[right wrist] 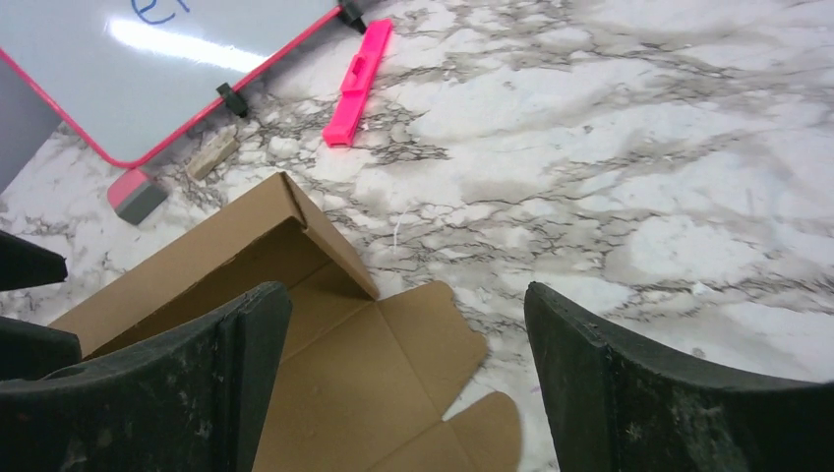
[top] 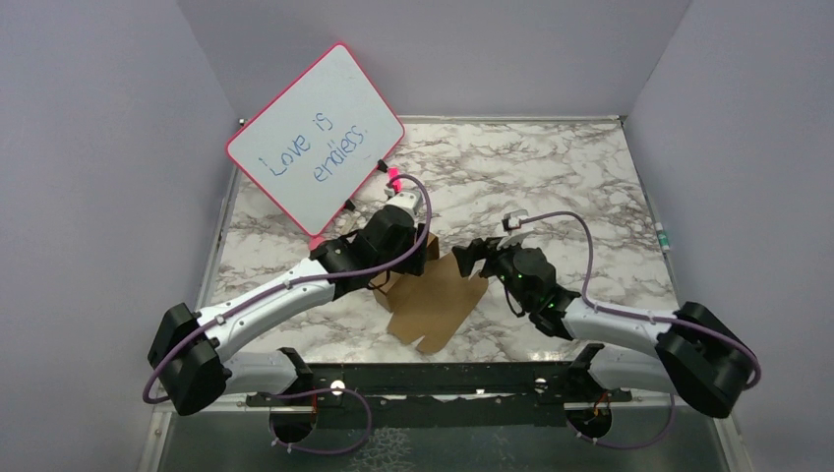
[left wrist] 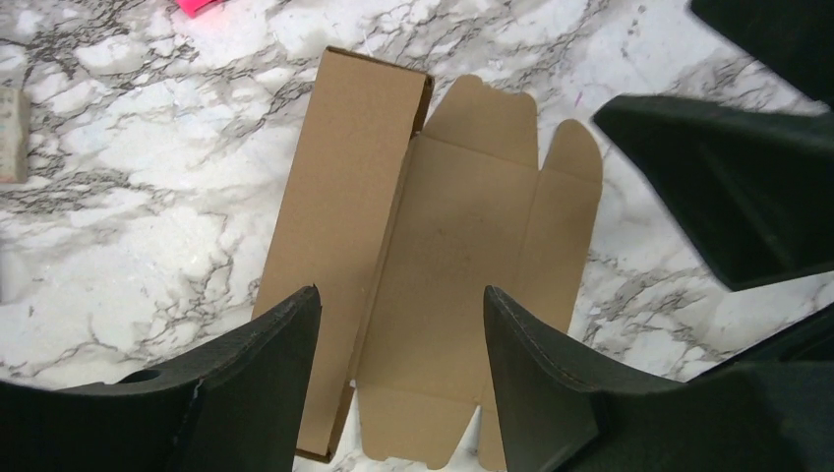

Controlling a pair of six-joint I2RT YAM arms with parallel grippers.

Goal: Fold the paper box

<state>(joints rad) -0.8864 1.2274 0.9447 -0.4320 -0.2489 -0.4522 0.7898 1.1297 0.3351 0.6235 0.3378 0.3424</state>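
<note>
The paper box [top: 438, 302] is a brown die-cut cardboard sheet lying on the marble table between the two arms, with one long panel folded up along a crease. It shows in the left wrist view [left wrist: 462, 236] and the right wrist view [right wrist: 344, 364]. My left gripper [top: 418, 248] is open and empty, above the box's far left edge; in its own view the raised panel [left wrist: 339, 226] lies below its fingers [left wrist: 266, 383]. My right gripper [top: 474, 258] is open and empty, just above the box's right flaps [right wrist: 447, 334].
A pink-framed whiteboard [top: 317, 138] with writing leans at the back left. A pink marker [right wrist: 359, 84] and a small eraser [right wrist: 138, 195] lie on the marble near it. Grey walls enclose the table on three sides.
</note>
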